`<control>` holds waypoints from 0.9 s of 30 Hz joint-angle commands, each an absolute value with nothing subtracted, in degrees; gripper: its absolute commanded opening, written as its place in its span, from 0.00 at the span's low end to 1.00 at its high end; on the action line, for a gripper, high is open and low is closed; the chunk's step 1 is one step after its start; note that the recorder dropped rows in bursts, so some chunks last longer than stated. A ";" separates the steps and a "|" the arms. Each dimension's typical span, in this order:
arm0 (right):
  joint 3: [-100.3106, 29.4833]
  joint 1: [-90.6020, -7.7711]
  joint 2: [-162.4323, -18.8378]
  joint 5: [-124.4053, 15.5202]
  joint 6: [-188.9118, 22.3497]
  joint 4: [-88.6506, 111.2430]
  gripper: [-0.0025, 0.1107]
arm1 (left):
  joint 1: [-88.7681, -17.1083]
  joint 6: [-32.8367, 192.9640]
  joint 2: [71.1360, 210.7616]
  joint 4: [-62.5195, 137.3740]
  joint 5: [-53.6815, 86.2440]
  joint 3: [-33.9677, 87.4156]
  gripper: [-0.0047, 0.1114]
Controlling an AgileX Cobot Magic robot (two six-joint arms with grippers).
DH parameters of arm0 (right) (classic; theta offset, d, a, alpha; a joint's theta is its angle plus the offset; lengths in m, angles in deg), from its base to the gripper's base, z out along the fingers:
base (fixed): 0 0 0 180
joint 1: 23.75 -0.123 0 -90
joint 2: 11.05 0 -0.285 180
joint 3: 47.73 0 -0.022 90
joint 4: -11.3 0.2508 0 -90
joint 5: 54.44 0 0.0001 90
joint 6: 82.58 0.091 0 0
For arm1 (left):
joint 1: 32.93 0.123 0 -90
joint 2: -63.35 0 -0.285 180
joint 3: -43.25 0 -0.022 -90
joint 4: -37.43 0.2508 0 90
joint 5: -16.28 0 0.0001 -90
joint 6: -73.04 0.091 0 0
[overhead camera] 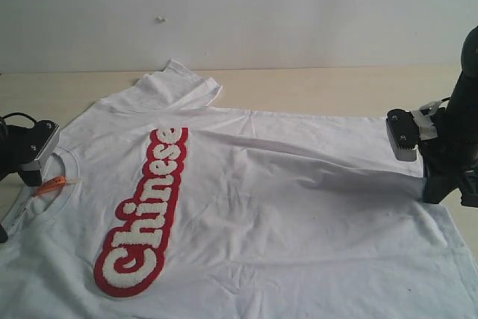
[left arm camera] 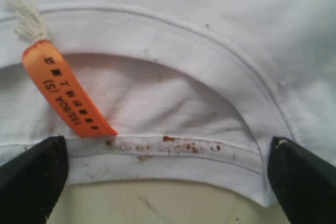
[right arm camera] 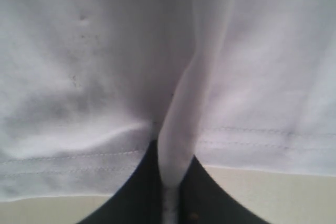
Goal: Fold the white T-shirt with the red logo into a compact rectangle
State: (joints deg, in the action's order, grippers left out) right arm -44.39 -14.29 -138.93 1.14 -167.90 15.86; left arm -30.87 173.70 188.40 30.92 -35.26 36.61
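Note:
The white T-shirt (overhead camera: 284, 214) lies spread front up on the table, with its collar to the left and its hem to the right. The red logo (overhead camera: 146, 211) runs across its chest. My left gripper (overhead camera: 16, 211) hovers at the collar (left arm camera: 173, 153), next to the orange tag (left arm camera: 65, 90). It is open (left arm camera: 168, 182), with fingers wide apart on either side of the collar band and nothing gripped. My right gripper (overhead camera: 432, 183) is at the hem, shut (right arm camera: 173, 187) on a pinched ridge of hem fabric (right arm camera: 181, 129). A raised crease runs from there across the shirt.
The far sleeve (overhead camera: 179, 84) is bunched up towards the back. Bare wooden table (overhead camera: 314, 87) shows behind the shirt, below a white wall (overhead camera: 239, 5). The shirt's near side runs out of the bottom of the exterior view.

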 commanded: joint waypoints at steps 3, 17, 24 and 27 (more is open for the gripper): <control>-43.46 -14.43 -140.92 1.14 -167.91 17.73 0.02 | -30.92 173.26 189.05 30.98 -34.78 36.66 0.94; -43.46 -14.43 -140.92 0.71 -167.91 17.73 0.02 | -30.92 173.26 189.05 30.98 -34.78 36.66 0.94; -43.46 -14.43 -140.92 0.71 -167.91 17.73 0.02 | -30.92 173.26 189.16 30.99 -33.81 36.66 0.94; -43.46 -14.43 -140.92 0.71 -167.91 17.73 0.02 | -30.92 173.26 189.38 30.99 -33.82 36.66 0.94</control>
State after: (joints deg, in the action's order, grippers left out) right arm -44.39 -14.29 -138.93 1.22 -167.90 15.86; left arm -30.87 173.70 188.53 30.92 -34.93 36.61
